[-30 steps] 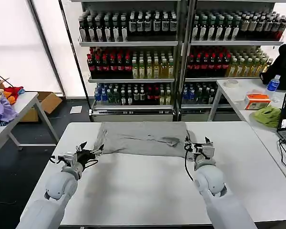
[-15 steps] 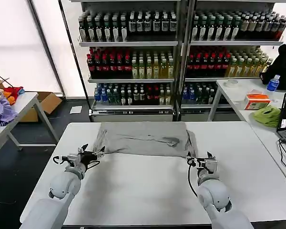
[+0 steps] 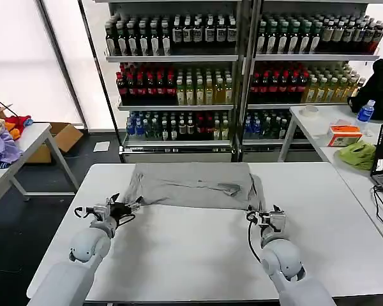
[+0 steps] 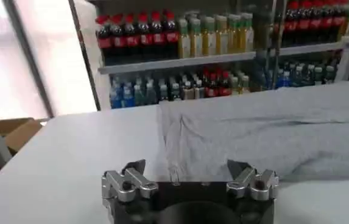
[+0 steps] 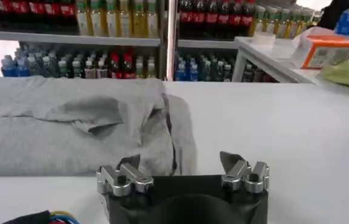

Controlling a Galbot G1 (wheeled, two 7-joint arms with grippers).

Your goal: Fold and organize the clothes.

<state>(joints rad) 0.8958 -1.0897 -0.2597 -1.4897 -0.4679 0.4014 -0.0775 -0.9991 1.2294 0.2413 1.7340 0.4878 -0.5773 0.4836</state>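
Nearest on the white worktop (image 3: 198, 255), the left claw (image 3: 123, 205) sits low with its fingers spread wide and the near left corner of the grey shirt (image 3: 193, 185) between them. The right claw (image 3: 263, 217) rests level with it, fingers likewise wide apart, with the shirt's near right corner between them. In the left wrist view the left claw (image 4: 189, 175) faces the shirt's (image 4: 265, 131) near hem, and in the right wrist view the right claw (image 5: 182, 170) faces the shirt's (image 5: 70, 131) rumpled right edge.

The shirt lies folded flat as a wide band on the far half of the worktop, its long axis running left to right across the robot's front, with a small fold of cloth turned up near its right end.

Beyond stand shelves of bottles (image 3: 179, 70). A cardboard box (image 3: 60, 139) sits on the floor at far left; I cannot tell what it holds.
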